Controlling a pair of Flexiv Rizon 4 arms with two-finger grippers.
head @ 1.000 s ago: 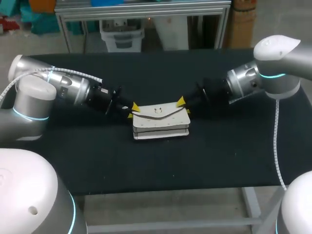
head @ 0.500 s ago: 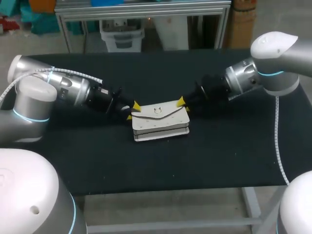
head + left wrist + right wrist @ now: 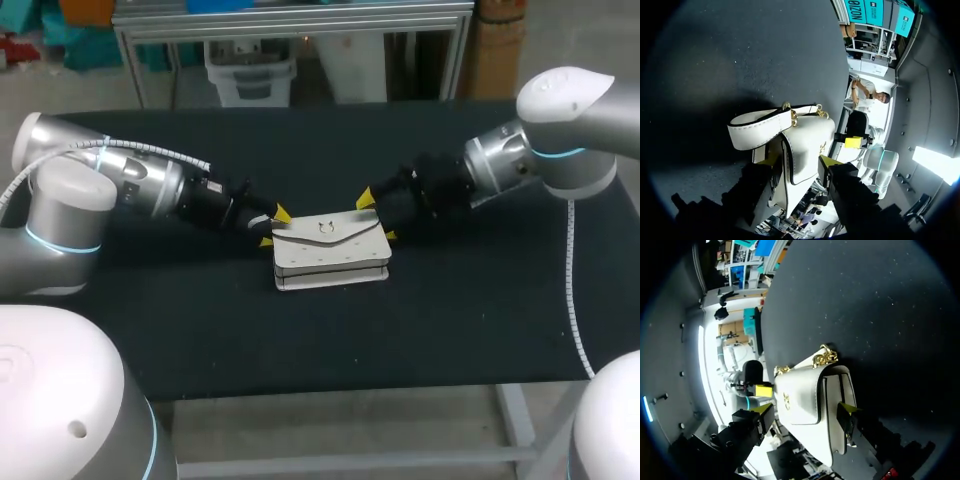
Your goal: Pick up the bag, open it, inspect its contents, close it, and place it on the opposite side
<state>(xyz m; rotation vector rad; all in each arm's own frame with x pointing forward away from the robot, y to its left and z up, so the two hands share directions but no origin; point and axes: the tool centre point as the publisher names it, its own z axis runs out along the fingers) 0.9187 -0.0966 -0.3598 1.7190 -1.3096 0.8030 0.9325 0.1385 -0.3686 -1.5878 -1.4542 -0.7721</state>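
White bag (image 3: 330,250) stands mid-table (image 3: 450,320), flap side facing near, w/ an arm already at each end. Left claw (image 3: 274,226) spread astride the bag's left end, right claw (image 3: 376,218) spread astride its right end, neither seen pinching. Having an arm at both ends likely lets one arm steady the body while the other works the flap. Bag was gripped at both ends, now being let go
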